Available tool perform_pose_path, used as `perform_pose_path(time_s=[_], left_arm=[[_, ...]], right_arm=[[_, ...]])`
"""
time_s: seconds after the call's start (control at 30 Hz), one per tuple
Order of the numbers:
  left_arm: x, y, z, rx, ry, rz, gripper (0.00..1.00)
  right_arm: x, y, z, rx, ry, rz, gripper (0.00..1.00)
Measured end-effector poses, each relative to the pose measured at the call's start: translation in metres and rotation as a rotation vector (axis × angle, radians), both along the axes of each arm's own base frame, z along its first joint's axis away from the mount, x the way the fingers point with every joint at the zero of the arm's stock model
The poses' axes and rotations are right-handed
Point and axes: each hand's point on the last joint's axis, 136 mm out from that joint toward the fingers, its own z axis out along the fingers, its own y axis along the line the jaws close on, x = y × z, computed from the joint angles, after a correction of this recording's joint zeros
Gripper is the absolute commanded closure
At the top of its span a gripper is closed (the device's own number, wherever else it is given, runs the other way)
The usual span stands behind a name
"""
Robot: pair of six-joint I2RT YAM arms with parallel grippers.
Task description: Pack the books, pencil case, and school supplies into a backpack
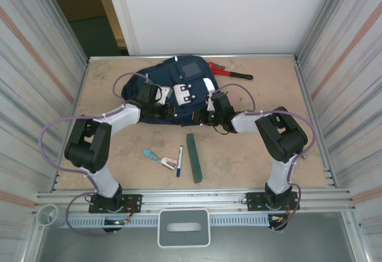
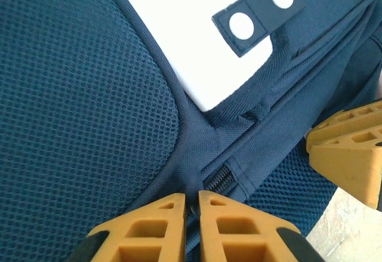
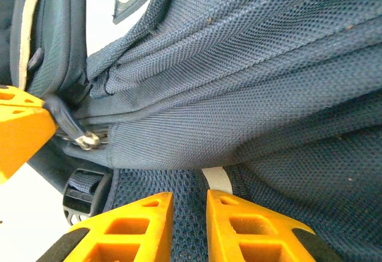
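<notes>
The navy backpack (image 1: 156, 77) lies at the back middle of the table. My left gripper (image 2: 191, 197) is shut on the dark zipper pull (image 3: 61, 114) at the bag's near edge, beside the zipper teeth (image 2: 218, 180). From the right, my right gripper (image 3: 190, 196) pinches the blue mesh fabric (image 3: 190, 181) of the backpack next to a pale stripe (image 3: 216, 178). The two grippers stand close together at the bag's front. A slim green book (image 1: 194, 157), a white marker with a blue cap (image 1: 179, 160) and a teal-and-pink stapler (image 1: 158, 157) lie on the table in front. The pencil case is out of view.
A red-handled tool (image 1: 230, 71) lies at the back right, just beside the backpack. Striped walls close in the table on both sides. A rail (image 1: 191, 197) runs along the near edge by the arm bases.
</notes>
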Motion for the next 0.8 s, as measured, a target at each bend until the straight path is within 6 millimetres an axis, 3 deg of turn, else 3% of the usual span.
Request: perform_pose_path(time_s=[0.2,0.5,0.8], left_arm=[[-0.004,-0.004,-0.011,-0.016,0.042,-0.015,0.76],[-0.004,-0.008,-0.01,-0.022,0.051,-0.021,0.68],[0.0,-0.017,-0.004,0.181,-0.035,-0.008,0.64]], right_arm=[[0.0,0.0,0.0,0.001,-0.002,0.0,0.79],[0.0,0.0,0.0,0.002,-0.003,0.0,0.79],[0.0,0.001,0.0,0.005,-0.002,0.002,0.78]])
